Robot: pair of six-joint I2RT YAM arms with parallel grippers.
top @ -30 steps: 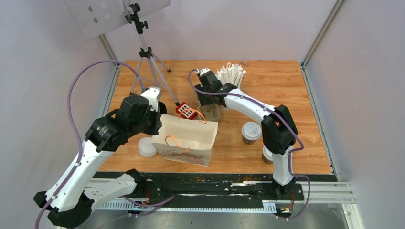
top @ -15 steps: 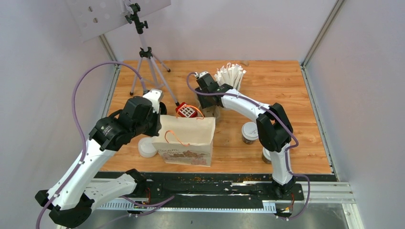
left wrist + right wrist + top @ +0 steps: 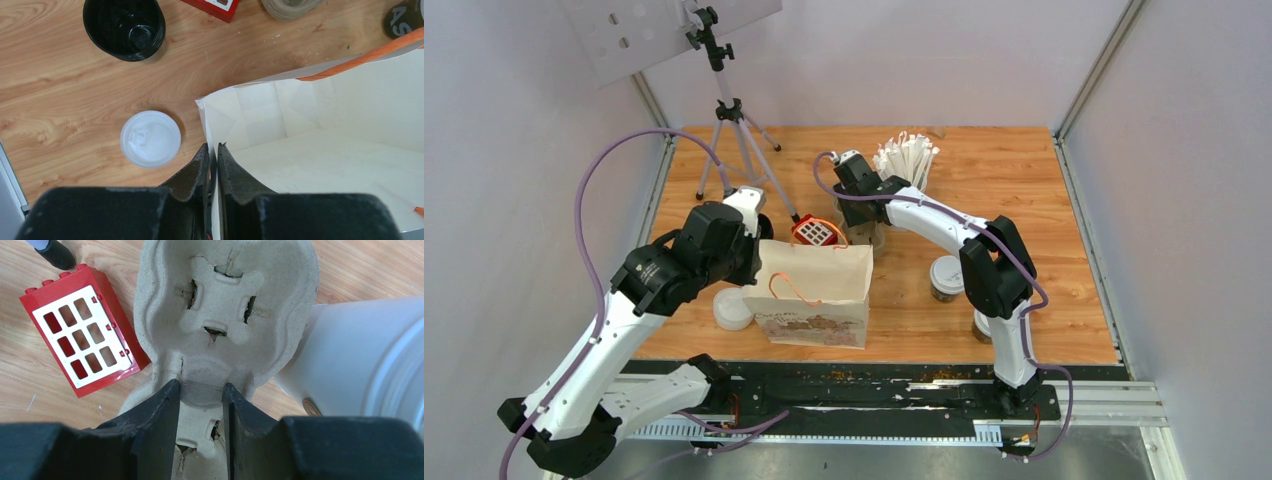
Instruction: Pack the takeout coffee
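white paper bag wall is pinched by left gripper | beige pulp cup tray is straddled by right gripper, grip unclear | "AS" is read on dark brown cup, left wrist view only

Robot lab test cell: plain white enclosure walls, aluminium corner post, wood-grain tabletop, white-and-black robot arms L + R on black base rail, silver tripod w/ perforated white board.
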